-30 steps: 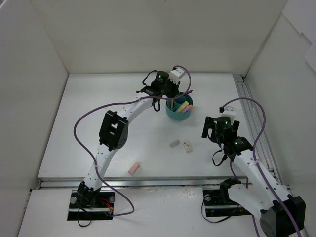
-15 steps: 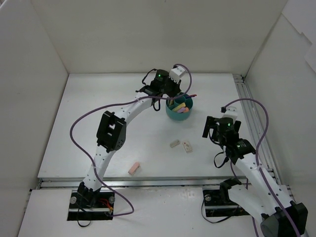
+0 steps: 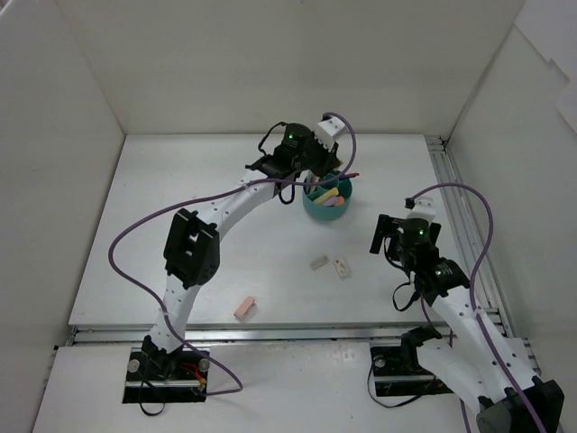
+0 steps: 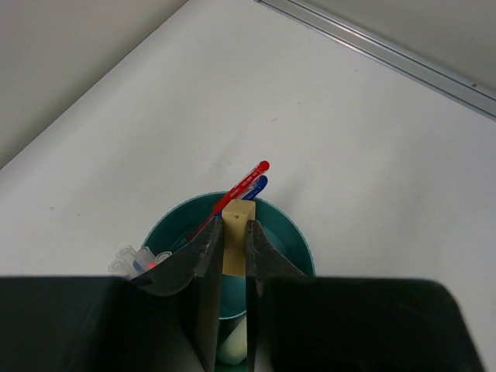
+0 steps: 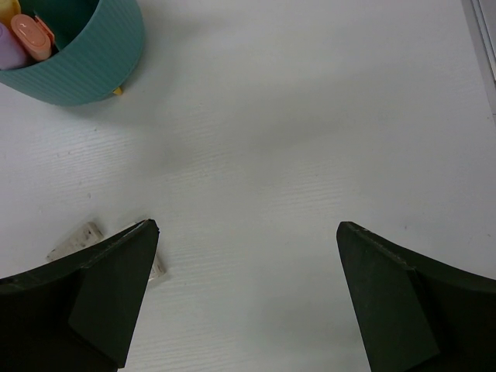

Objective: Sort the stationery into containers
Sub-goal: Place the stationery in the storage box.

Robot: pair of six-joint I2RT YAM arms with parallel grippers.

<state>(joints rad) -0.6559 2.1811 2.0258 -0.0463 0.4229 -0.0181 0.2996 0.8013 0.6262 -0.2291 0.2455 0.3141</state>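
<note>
Pink eraser on desk, lower left of centre. Greyish eraser, white eraser mid-frame, near each other. Right jaws wide, empty, right of them. Teal cup upper centre, red pen leaning inside. Left jaws above cup, clamped on beige eraser.

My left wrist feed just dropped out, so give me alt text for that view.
The left gripper pinches a beige eraser upright between its fingers, over the open teal cup. A red pen and a blue pen lean out over the cup's far rim, with the white table beyond.
</note>
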